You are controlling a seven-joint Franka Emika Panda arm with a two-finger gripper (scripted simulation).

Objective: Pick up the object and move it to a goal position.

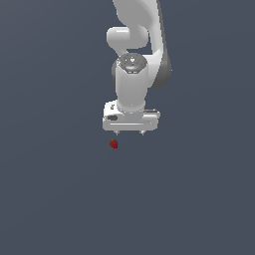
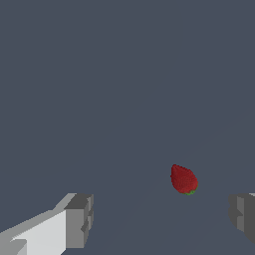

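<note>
Hovering above the flat grey surface [image 1: 55, 199], the white gripper [image 1: 129, 133] points downward with its fingers [image 2: 78, 219] spread wide and nothing between them. The object [image 1: 113, 144], a small dark red lump with a trace of green at one end, lies on the surface just below the gripper, toward the exterior view's left, apart from both fingertips.
</note>
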